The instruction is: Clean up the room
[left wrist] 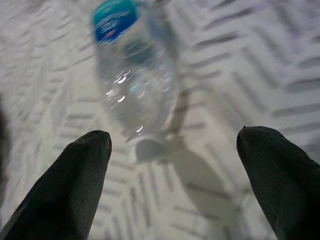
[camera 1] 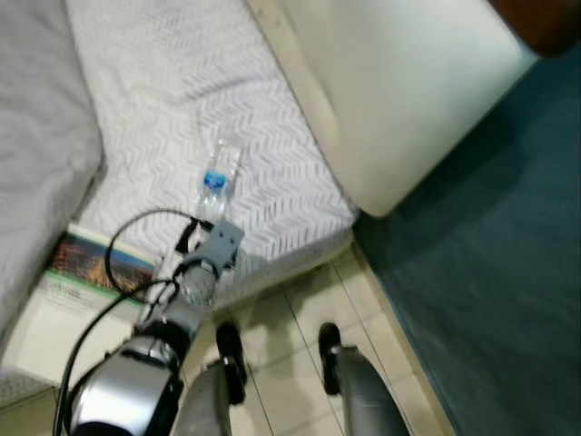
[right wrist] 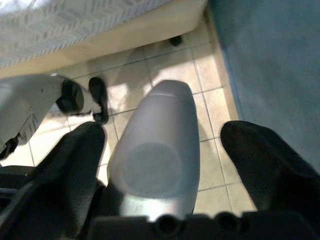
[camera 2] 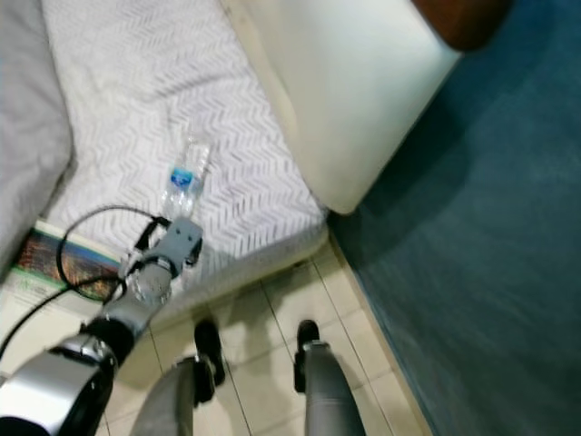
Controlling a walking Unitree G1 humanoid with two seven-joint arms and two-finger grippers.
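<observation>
Lying on its side on the white chevron-patterned mattress [camera 1: 263, 173], a clear plastic water bottle [camera 1: 218, 180] with a blue label points its cap toward the bed's foot edge. Left gripper [left wrist: 172, 145] hangs just short of that cap, its 2 black fingers [left wrist: 75, 170] spread wide with nothing between them. Right gripper [right wrist: 160, 145] hangs idle over the tiled floor [right wrist: 165, 60], fingers parted. A printed box [camera 1: 95, 263] sits beside the mattress corner.

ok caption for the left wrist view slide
Open left tool hovering over a clear water bottle lying on the chevron-patterned bedspread.
</observation>
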